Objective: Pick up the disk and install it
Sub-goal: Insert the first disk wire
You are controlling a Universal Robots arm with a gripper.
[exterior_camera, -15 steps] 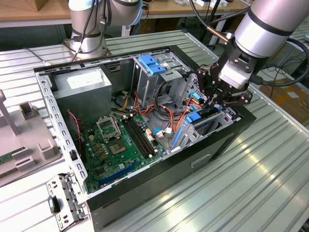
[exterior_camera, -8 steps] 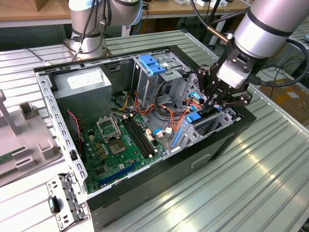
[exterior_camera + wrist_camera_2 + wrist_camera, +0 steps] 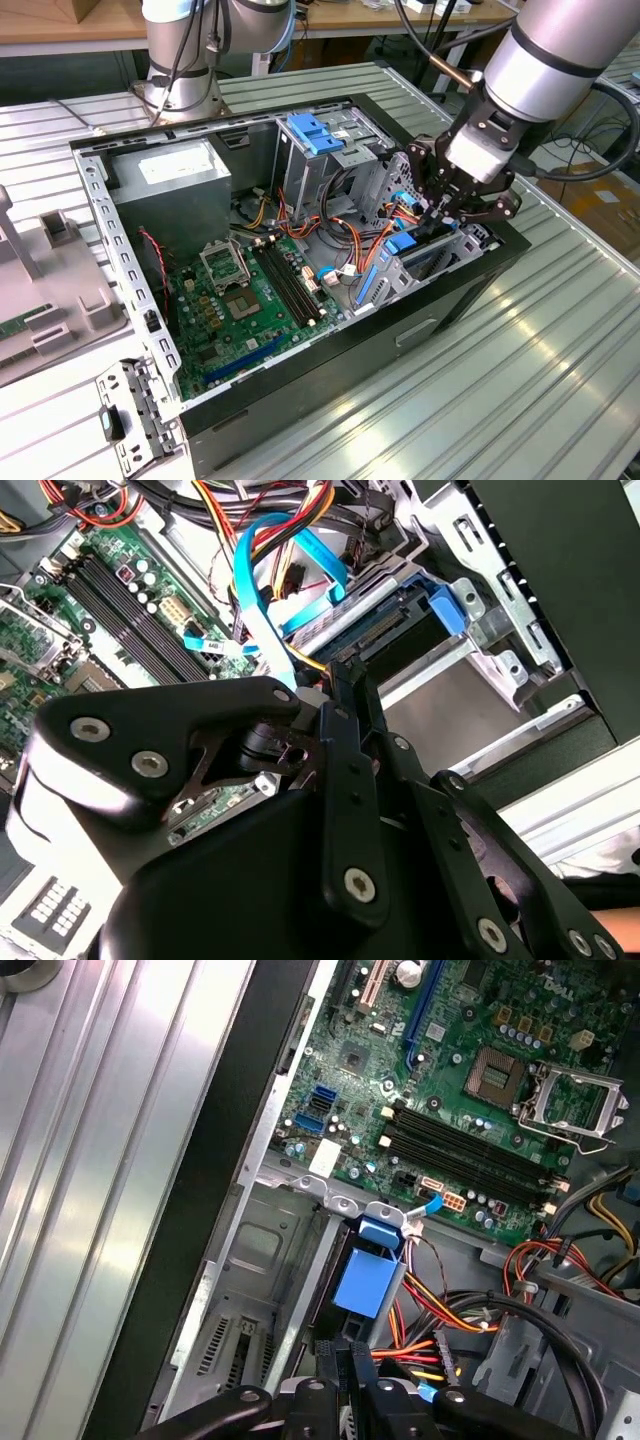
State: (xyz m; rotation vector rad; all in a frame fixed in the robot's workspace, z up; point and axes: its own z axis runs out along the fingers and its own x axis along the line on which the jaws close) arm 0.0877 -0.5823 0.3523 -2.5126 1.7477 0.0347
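The end effector (image 3: 447,207), fingers pressed together, sits over the disk (image 3: 428,247) slotted in the computer case's (image 3: 330,355) bay.

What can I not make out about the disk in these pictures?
- Exterior view: the gripper covers the drive bay, so the disk's seating is hidden.
- Second wrist view: the disk shows one end; the gripper's body hides the rest.
- First wrist view: the picture's edge cuts off the gripper's body.

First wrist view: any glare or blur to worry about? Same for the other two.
First wrist view: strong glare on the ribbed metal table; the motherboard is evenly lit. Second wrist view: the claw is close and dark, hiding much of the case. Exterior view: even lighting, mild sheen on the table.
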